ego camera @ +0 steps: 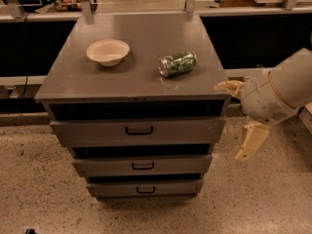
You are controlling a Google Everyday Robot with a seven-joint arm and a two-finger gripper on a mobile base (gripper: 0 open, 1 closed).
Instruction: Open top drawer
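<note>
The top drawer (97, 132) is the widest grey front panel of the grey metal cabinet, with a small black loop handle (139, 129) at its centre and a dark gap above it. My gripper (239, 115) is to the right of the cabinet, level with the top drawer and just off the cabinet's right front corner. Its cream fingers (247, 141) are spread open and empty, one pointing at the corner, one hanging down. It touches nothing.
Two narrower drawers (141, 165) sit below. On the cabinet top (146, 77) stand a cream bowl (107, 51) and a green can (177, 63) lying on its side. A dark counter runs behind. Speckled floor lies in front.
</note>
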